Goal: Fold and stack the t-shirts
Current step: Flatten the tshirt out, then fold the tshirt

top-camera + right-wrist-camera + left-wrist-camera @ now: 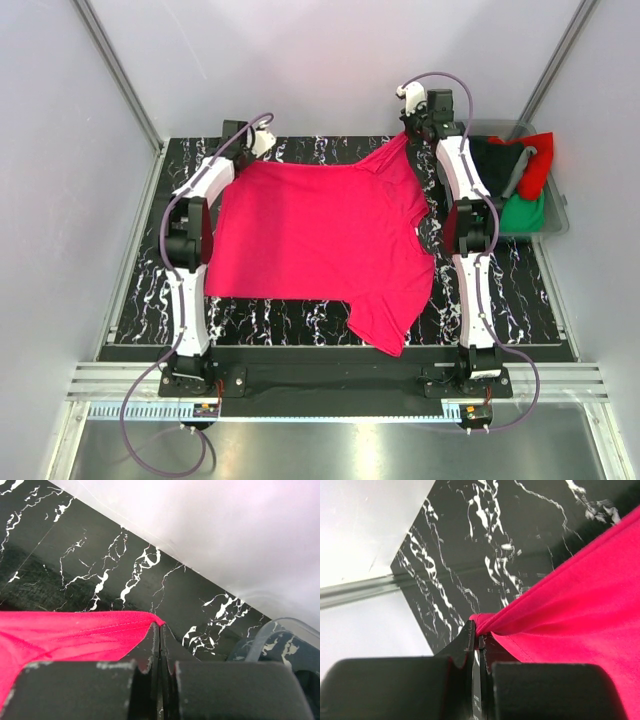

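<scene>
A crimson-pink t-shirt (315, 240) lies spread on the black marbled table (140, 300), one sleeve hanging toward the near edge. My left gripper (243, 150) is shut on the shirt's far left corner; in the left wrist view the cloth (570, 610) is pinched between the fingertips (470, 635). My right gripper (412, 130) is shut on the far right corner, and the hem (75, 630) runs into the closed fingertips (155, 630). Black, red and green t-shirts (520, 175) lie heaped in the bin at the right.
A grey plastic bin (556, 215) stands at the far right edge of the table, its rim showing in the right wrist view (280, 630). White walls enclose the table on the left, back and right. Metal rails run along the near edge.
</scene>
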Tool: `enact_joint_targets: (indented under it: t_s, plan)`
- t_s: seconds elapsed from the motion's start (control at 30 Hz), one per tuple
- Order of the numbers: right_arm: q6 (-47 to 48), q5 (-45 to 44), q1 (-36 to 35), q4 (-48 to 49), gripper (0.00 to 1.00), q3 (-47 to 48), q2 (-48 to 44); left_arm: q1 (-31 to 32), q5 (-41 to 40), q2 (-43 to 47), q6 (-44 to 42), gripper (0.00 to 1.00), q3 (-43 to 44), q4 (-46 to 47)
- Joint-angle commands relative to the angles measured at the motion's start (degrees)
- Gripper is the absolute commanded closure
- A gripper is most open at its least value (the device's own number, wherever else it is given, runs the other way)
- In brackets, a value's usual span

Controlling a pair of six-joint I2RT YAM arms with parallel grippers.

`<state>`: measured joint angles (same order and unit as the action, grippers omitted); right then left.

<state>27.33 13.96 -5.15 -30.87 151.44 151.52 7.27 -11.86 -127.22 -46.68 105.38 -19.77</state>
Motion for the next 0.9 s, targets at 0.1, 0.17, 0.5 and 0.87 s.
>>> enact_joint_targets:
  t_s: [0.1, 0.17, 0.5, 0.87]
  plan:
    - [-2.3, -3.5, -0.3, 6.0, 1.0, 2.5, 1.8, -1.3, -2.3, -5.2, -0.1, 1.0, 10.1, 2.9]
    - [-3.3, -4.3, -0.3, 7.1, 1.0, 3.3, 1.9, -1.6, -2.3, -5.6, 0.6, 1.0, 11.6, 3.2]
    - [-4.4, -1.3, -0.7, 10.7, 1.0, 4.0, -0.9, -2.2, -2.5, -2.8, 2.3, 1.0, 9.4, 4.6]
    - [-1.1, -1.4, -3.6, 11.0, 1.0, -2.1, -4.4, -2.4, -2.3, -0.3, 1.9, 1.0, 6.2, 4.6]
